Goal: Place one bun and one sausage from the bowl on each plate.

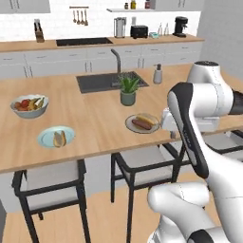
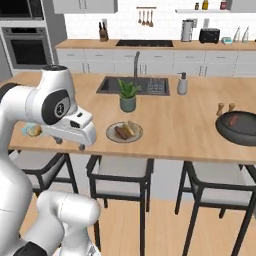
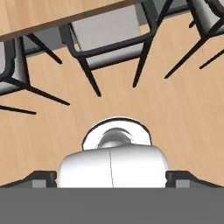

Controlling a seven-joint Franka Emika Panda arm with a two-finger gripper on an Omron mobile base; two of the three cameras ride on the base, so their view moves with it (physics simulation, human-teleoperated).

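I can't tell how far my gripper fingers are spread; it hangs off the near counter edge above the stools, touching nothing. Beige plate holds 1 sausage and 1 bun side by side. Blue plate holds 1 bun. Dark bowl at far right holds 1 sausage. Further back, pale bowl holds fruit.

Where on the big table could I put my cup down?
Bare wood lies between the blue plate and the beige plate, and between that plate and the dark bowl. It is mostly bare around the sink and plant.
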